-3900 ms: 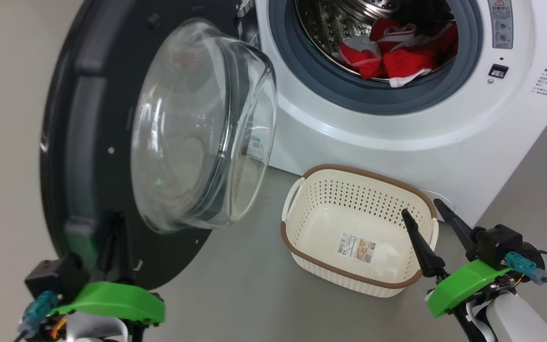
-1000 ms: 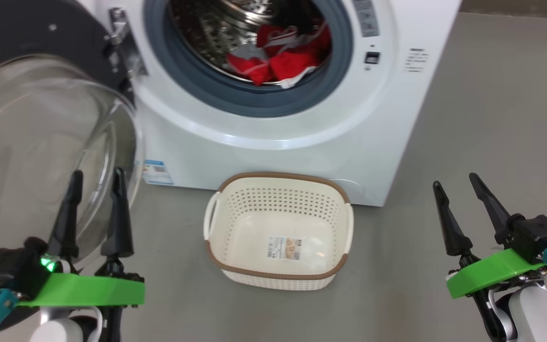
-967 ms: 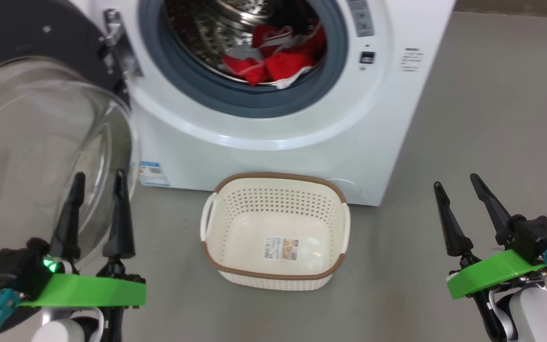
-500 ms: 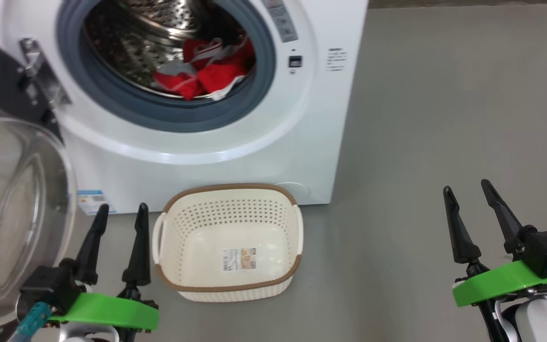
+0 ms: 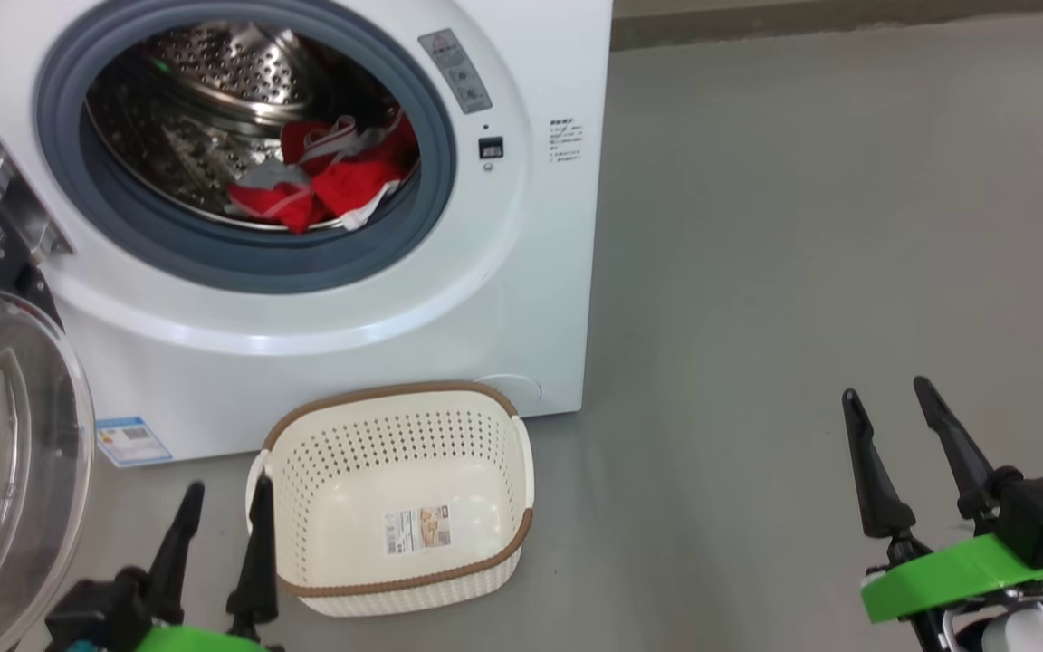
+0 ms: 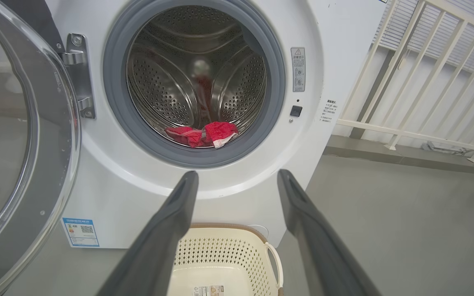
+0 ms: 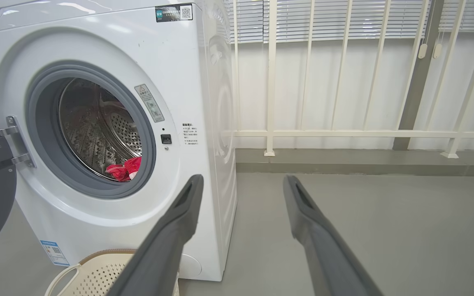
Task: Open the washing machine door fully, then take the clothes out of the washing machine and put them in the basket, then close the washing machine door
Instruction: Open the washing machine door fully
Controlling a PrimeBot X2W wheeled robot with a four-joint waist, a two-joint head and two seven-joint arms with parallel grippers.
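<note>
1. The clothes (image 5: 318,186) lie in a small red heap on the floor of the steel drum. They sit just inside the grey gasket, on the right half of the opening of the washing machine (image 5: 349,362).
2. They look light, soft and limp. I judge they will sag and trail when lifted, and a trailing end could catch on the gasket lip.
3. The best hold is probably a raised fold. The white-trimmed flap at the near right of the heap stands clear of the drum wall.
4. The heap's long axis runs left to right along the drum floor. The white-trimmed end points near, towards the opening.
5. The washing machine door (image 5: 14,453) hangs swung out to the left on its hinge, with the glass bowl bulging to the right.
6. The basket (image 5: 395,435) stands open-side up on the floor, just in front of the machine and below the opening. Its long side runs roughly left to right.
7. The left gripper (image 5: 228,485) hovers at the basket's near left corner, jaws wide and empty. The right gripper (image 5: 885,391) is well apart to the right, jaws also wide and empty.
</note>
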